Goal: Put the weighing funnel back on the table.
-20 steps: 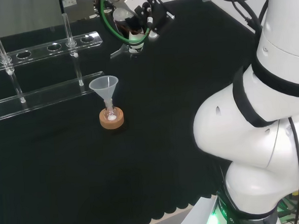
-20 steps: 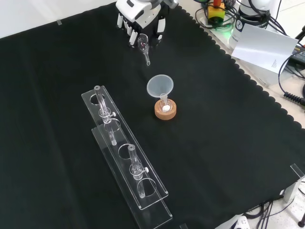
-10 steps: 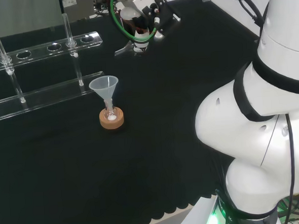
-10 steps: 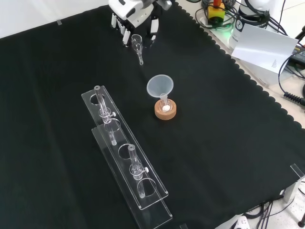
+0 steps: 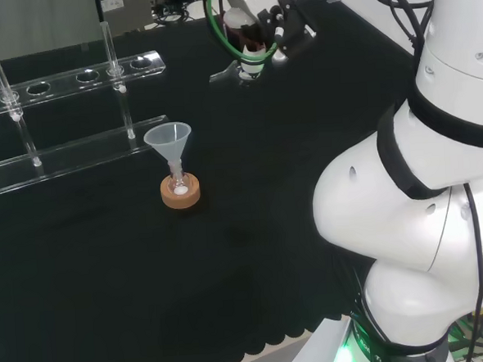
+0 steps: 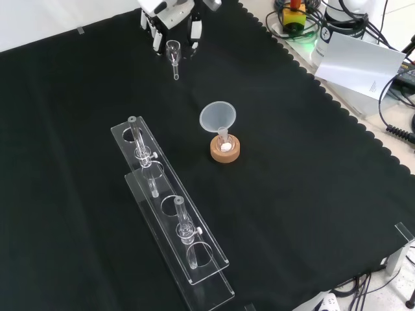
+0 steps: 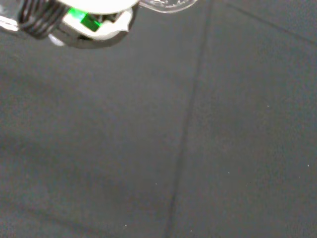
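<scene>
Robot hand (image 6: pixel 162 9) has carried the weighing funnel (image 6: pixel 173 53) away from the funnel (image 6: pixel 218 116), toward the surface's (image 6: pixel 78 129) top edge in the front view. Its fingers are still clasped round it (stem pointing away from the palm). I judge it is not set down yet. The stem tip hangs clear of the cloth, and the palm is cut off at the frame top.

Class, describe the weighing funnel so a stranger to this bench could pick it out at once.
In the front view, follow the black cloth to its far edge, where the hand hangs. The weighing funnel is the small clear scoop with a short stem held in its fingers. Unlike the big cone-shaped funnel nearby, it stands in no flask.
</scene>
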Robot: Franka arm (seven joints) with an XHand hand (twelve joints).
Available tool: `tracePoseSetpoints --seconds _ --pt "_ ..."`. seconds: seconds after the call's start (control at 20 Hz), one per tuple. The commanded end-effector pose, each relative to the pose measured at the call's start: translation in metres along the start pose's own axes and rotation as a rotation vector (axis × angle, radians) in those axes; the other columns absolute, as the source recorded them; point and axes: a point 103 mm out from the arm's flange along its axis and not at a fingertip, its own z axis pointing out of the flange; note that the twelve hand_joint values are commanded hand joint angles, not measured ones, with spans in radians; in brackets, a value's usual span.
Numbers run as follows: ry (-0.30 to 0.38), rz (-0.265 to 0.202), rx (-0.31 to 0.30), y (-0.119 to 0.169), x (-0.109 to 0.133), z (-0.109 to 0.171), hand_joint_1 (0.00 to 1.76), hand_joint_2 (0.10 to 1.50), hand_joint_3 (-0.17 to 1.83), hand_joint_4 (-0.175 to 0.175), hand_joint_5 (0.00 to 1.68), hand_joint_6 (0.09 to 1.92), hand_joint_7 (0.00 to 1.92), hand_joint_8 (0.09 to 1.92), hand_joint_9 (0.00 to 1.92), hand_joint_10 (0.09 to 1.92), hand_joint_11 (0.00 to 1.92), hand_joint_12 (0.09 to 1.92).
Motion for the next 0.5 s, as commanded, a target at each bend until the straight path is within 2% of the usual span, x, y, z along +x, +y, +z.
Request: tracePoseSetpoints --seconds 0.05,0.5 --pt "0.039 -0.045 -0.034 0.013 0.017 0.01 1.12 0.69 0.61 0.175 1.27 0.66 1.38 0.25 1.49 0.09 1.11 0.84" --pt "0.061 -0.062 -0.017 0.023 0.022 0.026 1.12 0.69 0.61 0.175 1.27 0.66 1.38 0.25 1.49 0.09 1.11 0.84"
